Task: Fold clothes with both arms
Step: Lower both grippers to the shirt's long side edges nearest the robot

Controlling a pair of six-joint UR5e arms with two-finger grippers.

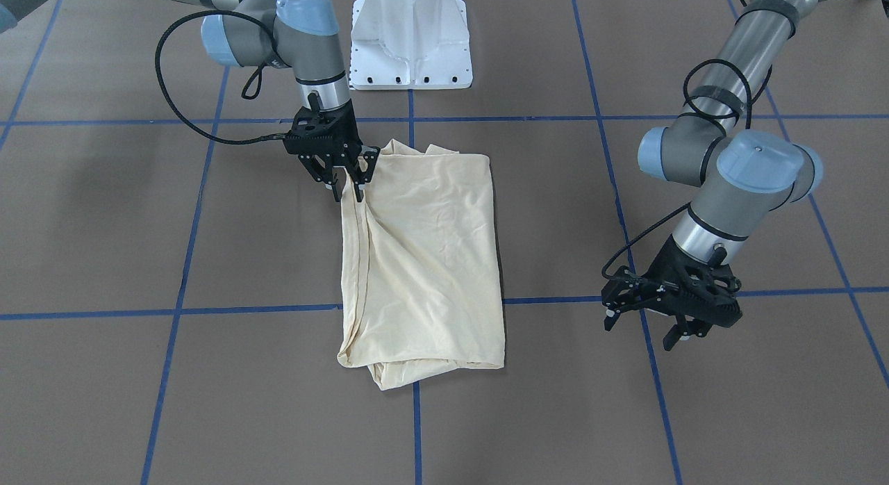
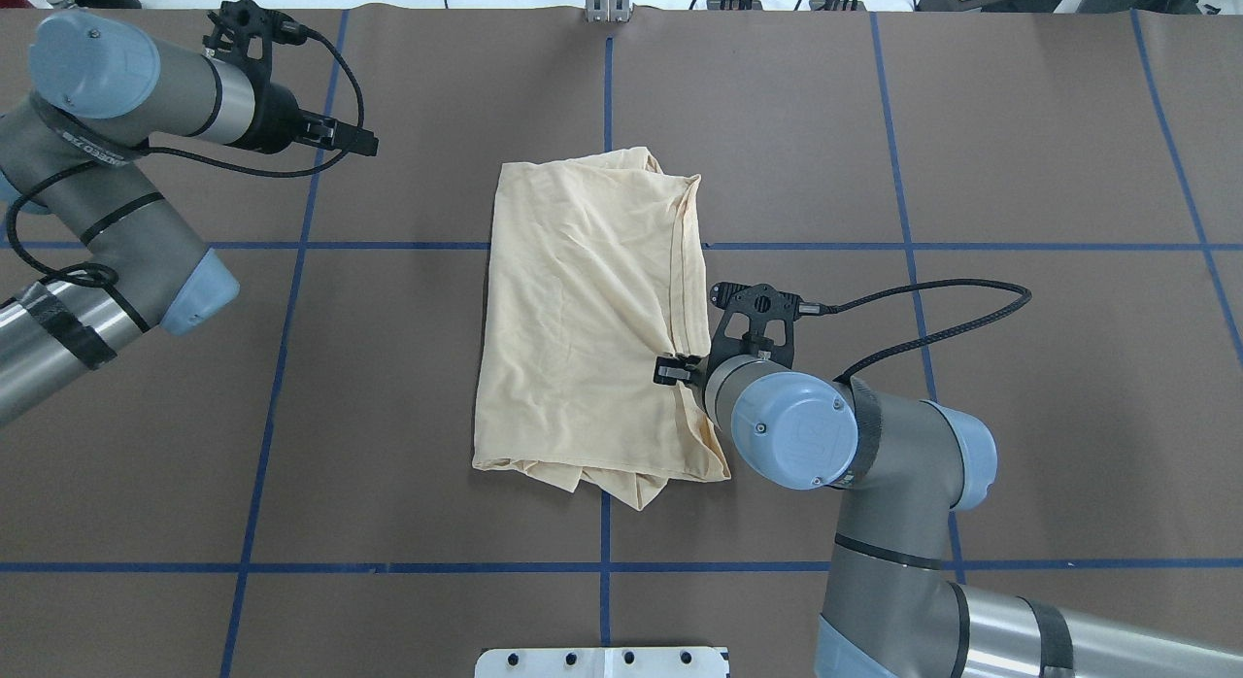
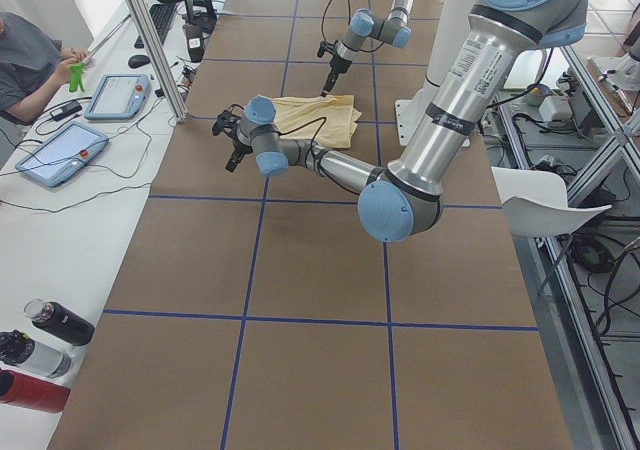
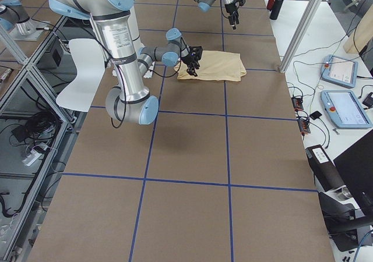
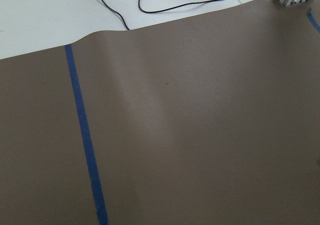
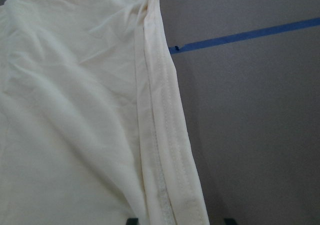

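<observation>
The pale cream-yellow shirt [image 1: 424,262] lies folded into a long rectangle at the table's middle; its print is hidden. It also shows in the overhead view [image 2: 583,319]. My right gripper [image 1: 349,185] is down at the shirt's stitched side edge near the corner closest to the base. In the right wrist view the hem [image 6: 160,175] runs between the two fingertips, which stand apart, so it is open. It shows partly under the wrist in the overhead view [image 2: 685,369]. My left gripper [image 1: 642,332] is open and empty, off to the shirt's other side above bare table.
The brown table cover [image 2: 1020,173] carries a grid of blue tape lines [image 2: 388,245]. The white pedestal base [image 1: 411,40] stands at the robot's side of the table. Tablets and bottles [image 3: 45,330] lie on the white side bench, and an operator sits there.
</observation>
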